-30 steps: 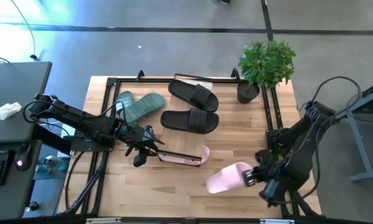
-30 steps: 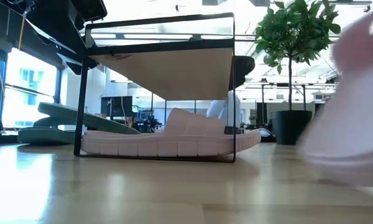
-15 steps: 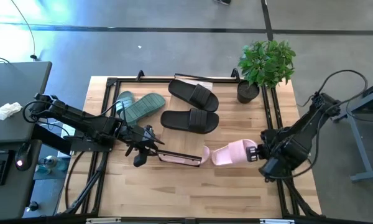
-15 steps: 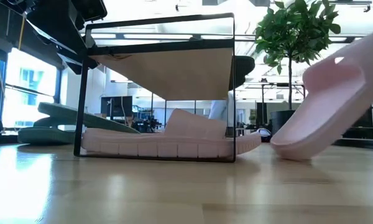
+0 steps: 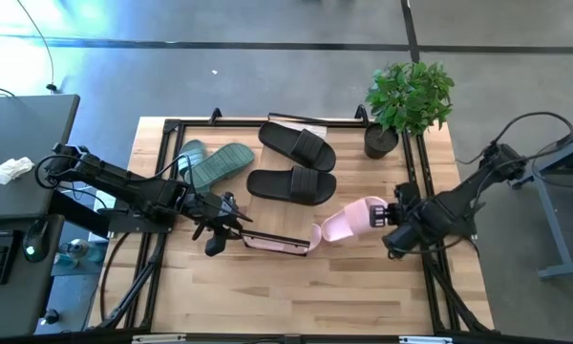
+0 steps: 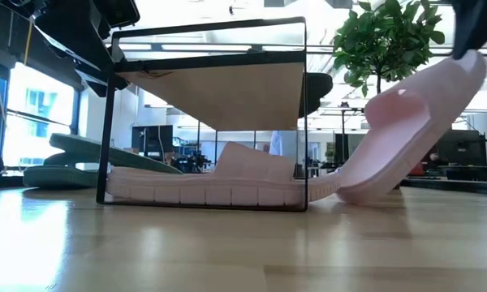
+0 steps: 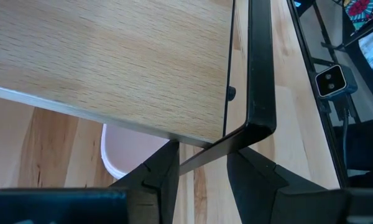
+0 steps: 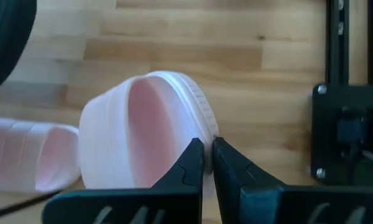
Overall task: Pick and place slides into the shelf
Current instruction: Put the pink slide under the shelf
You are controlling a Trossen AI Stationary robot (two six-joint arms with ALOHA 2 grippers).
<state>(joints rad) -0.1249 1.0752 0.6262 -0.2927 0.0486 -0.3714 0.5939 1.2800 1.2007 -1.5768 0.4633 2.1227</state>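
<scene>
The shelf (image 6: 211, 89) stands on the table around the middle, its plank top (image 7: 112, 56) filling the left wrist view. One pale pink slide (image 6: 219, 182) lies under it, its end sticking out at the shelf's right (image 5: 314, 235). My left gripper (image 5: 231, 227) is at the shelf's left end, shut on its black frame. My right gripper (image 5: 387, 218) is shut on the second pale pink slide (image 5: 351, 221), just right of the shelf. The black slides (image 5: 296, 162) and the green slides (image 5: 215, 162) lie farther back. My left gripper (image 7: 202, 165) has a thin black bar (image 7: 205, 155) at the shelf frame's corner between its two fingers. It comes from the table's left, slanting down. The fingers hide where they meet the bar. The shelf's legs (image 6: 105, 195) stand on the table. My right gripper (image 8: 206, 158) pinches the rim of the pink slide's raised end (image 8: 202, 134) between its two fingers, coming from the table's right. The slide is tilted: its held end (image 6: 471, 69) is up and its other end (image 6: 349, 191) is down at the table beside the shelf.
A potted plant (image 5: 406, 96) stands at the far right corner. Black rig bars (image 5: 415, 182) run along the table's right and far edges. Bare tabletop (image 5: 267, 296) lies near the front edge.
My right gripper has carried the pink slide from the near right corner toward the far edge and slightly left, to the shelf's right end. The slide has turned to point at the shelf, and its low end has come down beside the other pink slide.
</scene>
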